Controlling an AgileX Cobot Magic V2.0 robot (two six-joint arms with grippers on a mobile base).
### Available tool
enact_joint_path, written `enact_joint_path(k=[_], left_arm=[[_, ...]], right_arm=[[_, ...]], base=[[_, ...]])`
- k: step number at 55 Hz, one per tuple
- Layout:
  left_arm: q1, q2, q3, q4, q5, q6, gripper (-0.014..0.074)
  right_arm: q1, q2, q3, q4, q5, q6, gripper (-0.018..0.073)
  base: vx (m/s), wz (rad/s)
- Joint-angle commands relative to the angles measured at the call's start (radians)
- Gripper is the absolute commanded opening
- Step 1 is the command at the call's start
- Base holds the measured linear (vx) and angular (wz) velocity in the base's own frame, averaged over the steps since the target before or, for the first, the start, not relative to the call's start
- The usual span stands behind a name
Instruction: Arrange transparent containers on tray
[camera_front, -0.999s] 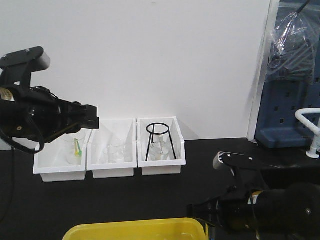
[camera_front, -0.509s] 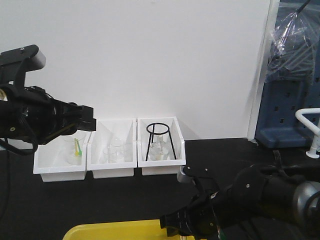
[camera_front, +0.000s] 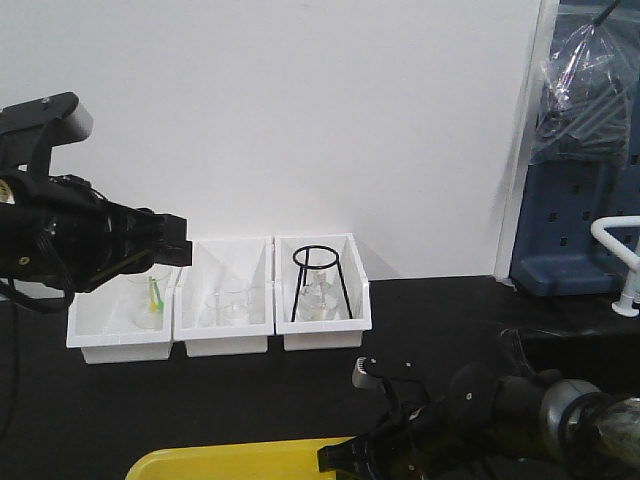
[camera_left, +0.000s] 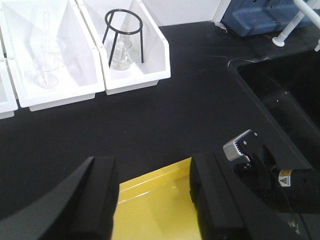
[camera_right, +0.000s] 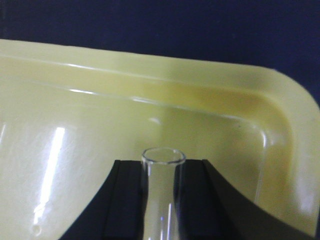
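The yellow tray (camera_front: 230, 462) lies at the front edge of the black table; its floor also shows in the left wrist view (camera_left: 150, 205) and fills the right wrist view (camera_right: 90, 130). My right gripper (camera_right: 161, 167) is shut on a clear glass test tube (camera_right: 161, 200), whose open rim pokes out past the fingertips just above the tray's right corner. From the front, that gripper (camera_front: 340, 458) sits low at the tray's right end. My left gripper (camera_front: 175, 240) hangs high at the left, open and empty, its black fingers (camera_left: 100, 200) wide apart. A second test tube cannot be made out.
Three white bins (camera_front: 220, 335) stand along the back wall, holding beakers (camera_left: 47, 70), a flask and a black ring stand (camera_front: 320, 285). Blue equipment (camera_front: 575, 230) and a white pipe (camera_front: 625, 265) are at the right. A black sink recess (camera_left: 285, 95) lies right of the tray.
My right arm has swung left and down, carrying the test tube over the tray's right end. The left arm drew back slightly to the left, then stayed put.
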Motion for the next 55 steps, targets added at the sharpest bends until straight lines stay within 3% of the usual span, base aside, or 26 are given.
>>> enact_joint_path(k=[1, 16, 27, 35, 39, 44, 47, 55], left_arm=[[-0.003, -0.034, -0.034, -0.018, -0.056, 0.003, 0.0454], [-0.003, -0.034, -0.034, -0.018, -0.043, 0.003, 0.0454], [-0.003, -0.034, -0.034, -0.018, -0.024, 0.004, 0.0440], [-0.003, -0.034, -0.034, -0.018, 0.029, 0.061, 0.0311], [-0.003, -0.034, -0.034, -0.017, 0.074, 0.119, 0.0183], [-0.003, -0.037, -0.034, -0.017, 0.126, 0.212, -0.0008], [-0.003, -0.042, -0.034, -0.017, 0.146, 0.249, -0.0008], [-0.003, -0.091, -0.018, 0.004, 0.160, 0.299, -0.0006]], right_arm=[[-0.001, -0.043, -0.028, 0.006, -0.073, -0.010, 0.0169], [-0.001, -0.028, -0.028, 0.003, -0.090, -0.011, 0.0477], [-0.001, -0.044, -0.028, -0.004, -0.070, -0.040, 0.0551], [-0.001, -0.125, -0.028, -0.027, -0.021, -0.091, 0.0455], [-0.001, -0.192, -0.028, -0.069, 0.023, -0.106, 0.0330], [-0.001, -0.301, -0.028, -0.149, 0.080, -0.107, 0.0102], [-0.001, -0.366, -0.028, -0.198, 0.109, -0.107, -0.0015], [-0.001, -0.579, -0.027, -0.302, 0.173, -0.074, -0.0013]], base=[[0.00, 0.00], [0.00, 0.00], [0.00, 0.00], [0.00, 0.00], [0.00, 0.00], [0.00, 0.00], [0.00, 0.00], [0.00, 0.00]])
